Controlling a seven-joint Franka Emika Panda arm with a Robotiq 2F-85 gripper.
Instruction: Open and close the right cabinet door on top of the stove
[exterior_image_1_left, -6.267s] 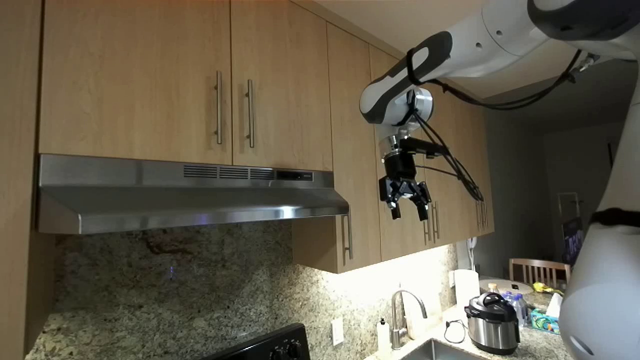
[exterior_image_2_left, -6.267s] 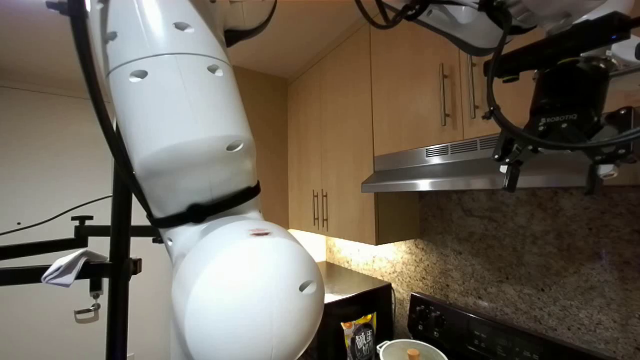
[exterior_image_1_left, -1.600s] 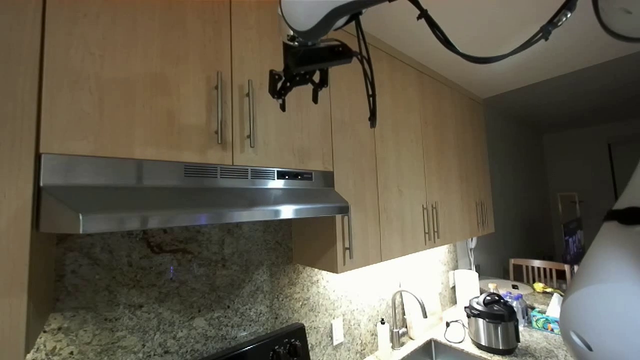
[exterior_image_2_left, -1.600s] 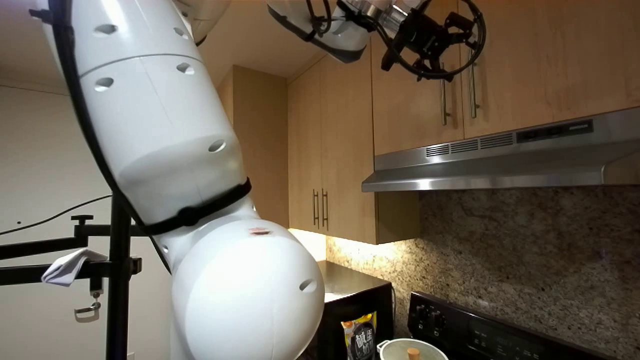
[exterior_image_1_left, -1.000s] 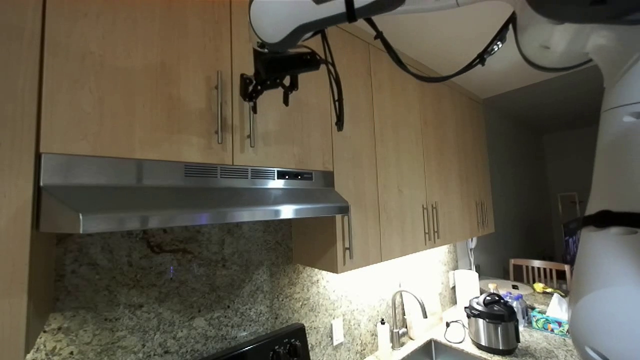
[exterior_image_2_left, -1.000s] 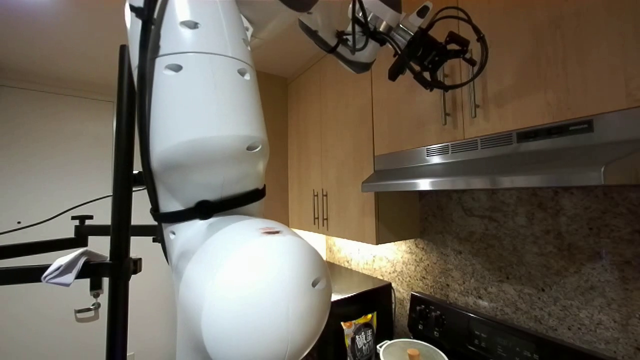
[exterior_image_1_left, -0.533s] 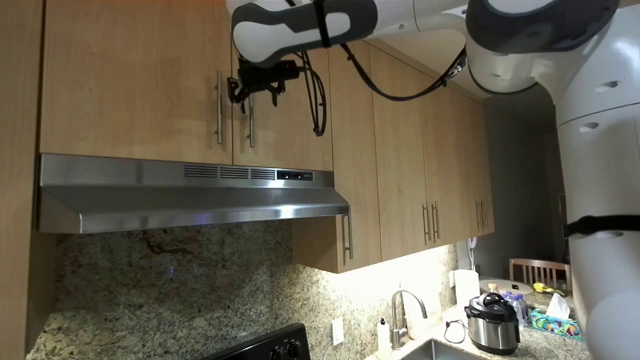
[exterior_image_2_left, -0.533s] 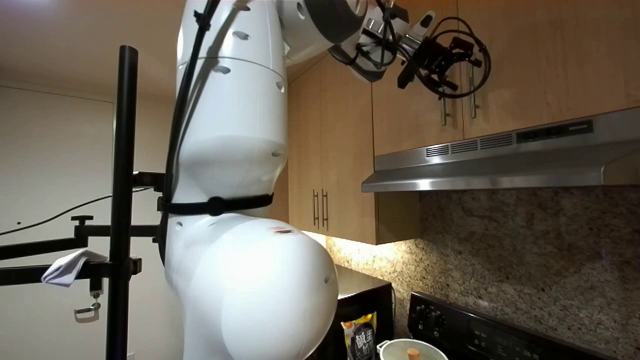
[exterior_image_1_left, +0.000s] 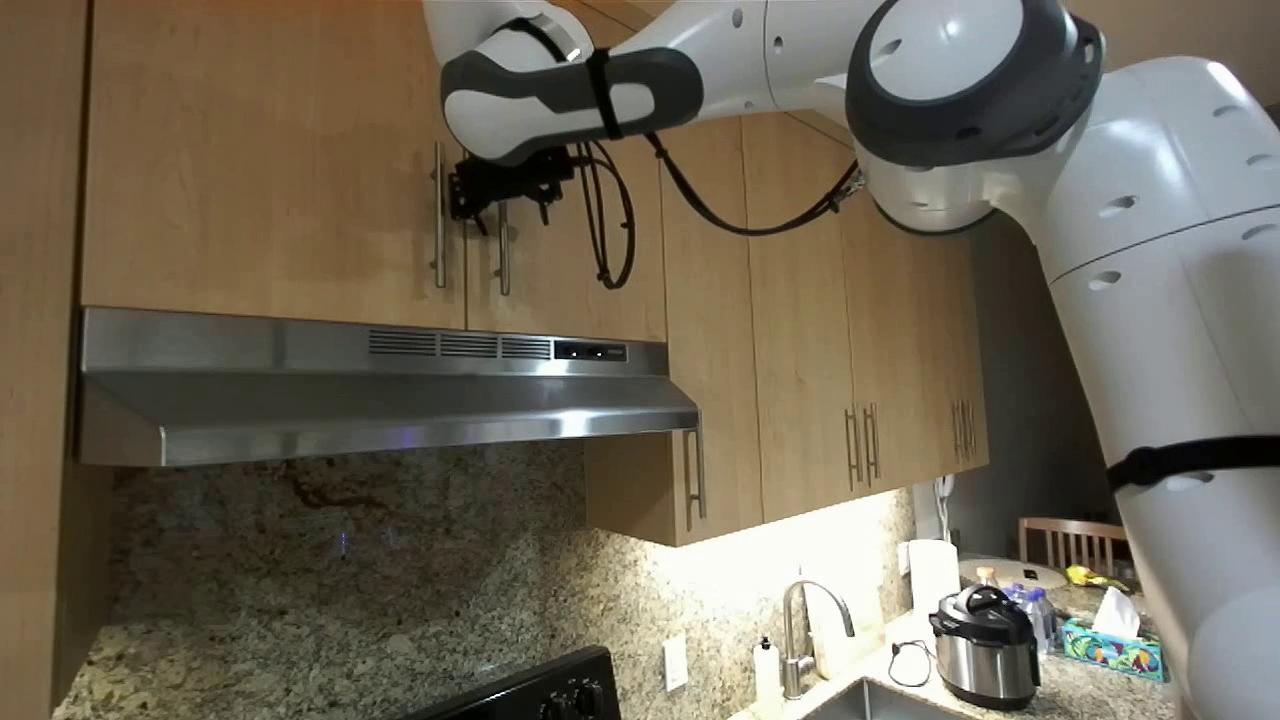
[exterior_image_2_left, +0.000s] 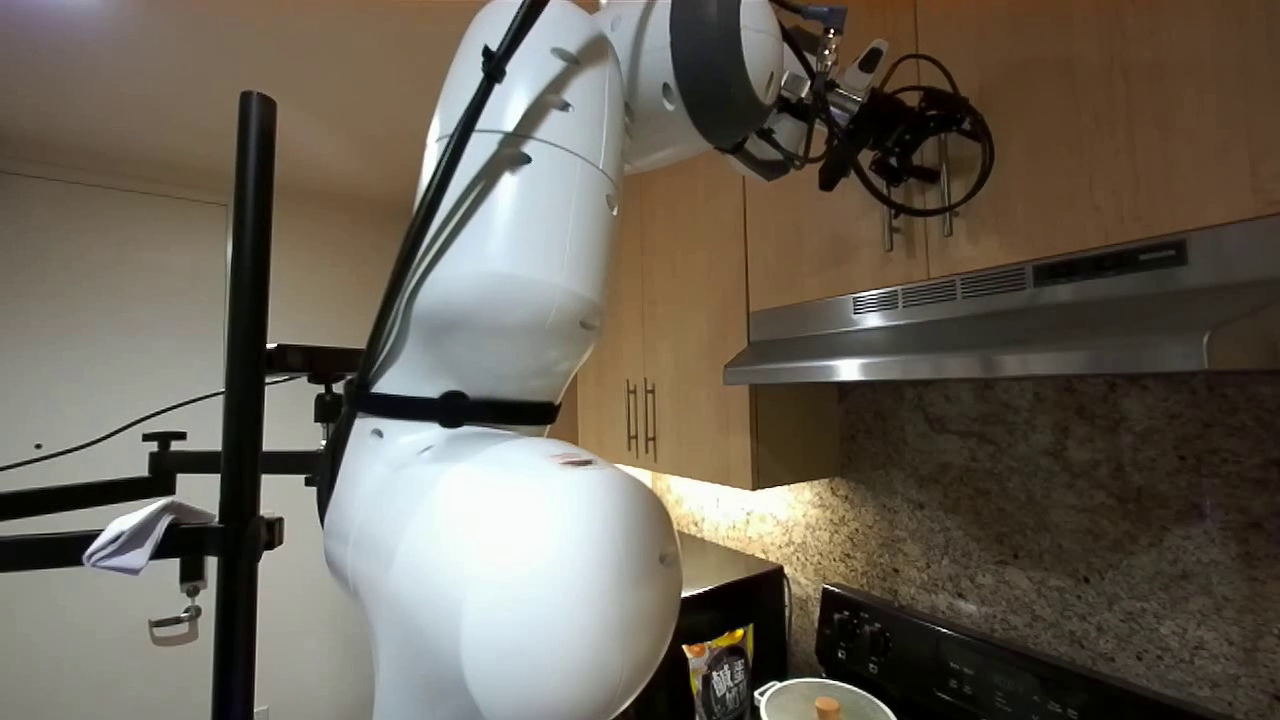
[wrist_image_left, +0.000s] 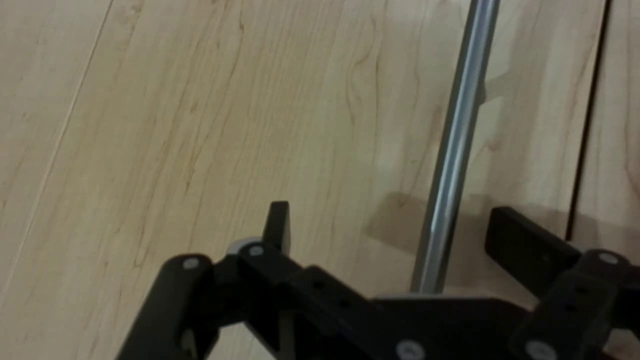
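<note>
The right cabinet door (exterior_image_1_left: 590, 280) lies flush with its neighbours in both exterior views, a light-wood panel (exterior_image_2_left: 1090, 130) above the hood. Its slim steel handle (exterior_image_1_left: 503, 265) runs vertically along its left edge. Black and tilted, my gripper (exterior_image_1_left: 513, 222) is at this handle. In the wrist view my gripper (wrist_image_left: 390, 212) is open, its fingers (wrist_image_left: 280, 225) spread wide on either side of the steel handle (wrist_image_left: 452, 165), touching it on neither side. The handle's near end disappears behind the gripper's body. Below, the stove (exterior_image_2_left: 960, 660) shows only its black back panel.
The twin door (exterior_image_1_left: 270, 160) has its handle (exterior_image_1_left: 438, 215) close beside my gripper. A stainless range hood (exterior_image_1_left: 400, 400) juts out beneath both doors. Longer cabinet doors (exterior_image_1_left: 710, 280) adjoin on the right. A cable loop (exterior_image_2_left: 985, 170) hangs around the gripper. A pot (exterior_image_2_left: 780, 700) stands low down.
Over several seconds my gripper has risen and travelled left from the longer doors to the right door's handle. During the last second it has moved closer to the door, tilting. The door has not moved.
</note>
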